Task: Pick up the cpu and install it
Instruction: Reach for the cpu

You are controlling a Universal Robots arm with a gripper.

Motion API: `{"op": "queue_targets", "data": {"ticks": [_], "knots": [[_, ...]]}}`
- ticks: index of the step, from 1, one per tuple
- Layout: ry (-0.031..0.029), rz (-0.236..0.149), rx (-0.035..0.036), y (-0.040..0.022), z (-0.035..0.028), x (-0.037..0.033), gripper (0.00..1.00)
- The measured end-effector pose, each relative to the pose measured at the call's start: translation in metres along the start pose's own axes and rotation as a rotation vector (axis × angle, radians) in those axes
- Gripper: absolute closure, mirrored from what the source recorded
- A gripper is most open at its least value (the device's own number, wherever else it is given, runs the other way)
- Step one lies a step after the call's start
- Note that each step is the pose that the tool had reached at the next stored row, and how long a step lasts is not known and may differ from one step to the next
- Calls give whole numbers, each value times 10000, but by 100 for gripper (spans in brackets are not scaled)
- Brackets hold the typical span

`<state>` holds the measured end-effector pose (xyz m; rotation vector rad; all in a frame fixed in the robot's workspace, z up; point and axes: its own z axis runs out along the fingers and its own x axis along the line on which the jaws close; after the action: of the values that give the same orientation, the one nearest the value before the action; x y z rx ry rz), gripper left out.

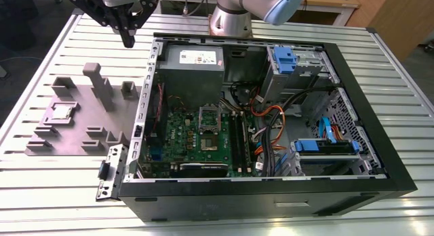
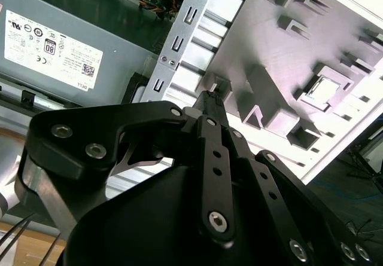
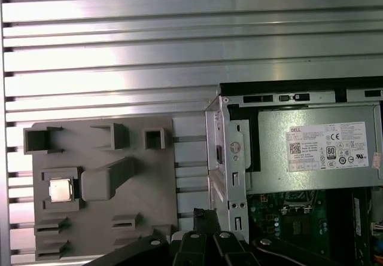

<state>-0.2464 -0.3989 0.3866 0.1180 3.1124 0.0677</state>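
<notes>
Now | black tool [image 1: 128,42] closed tip-to-tip, empty | square silvery cpu [image 1: 62,111] flat in grey moulded plate [image 1: 68,139]

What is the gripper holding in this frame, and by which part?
Nothing is held. The gripper hangs empty with its fingers together, while the cpu lies in its recess on the grey moulded plate, well apart from the gripper.

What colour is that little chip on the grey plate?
Silver-grey cpu, clearest in first wrist view.
</notes>
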Motion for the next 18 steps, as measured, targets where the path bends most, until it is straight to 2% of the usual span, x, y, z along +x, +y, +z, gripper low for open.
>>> {"op": "queue_targets", "data": {"ticks": [18], "knots": [[1,0,1,-7,0,90,89]]}}
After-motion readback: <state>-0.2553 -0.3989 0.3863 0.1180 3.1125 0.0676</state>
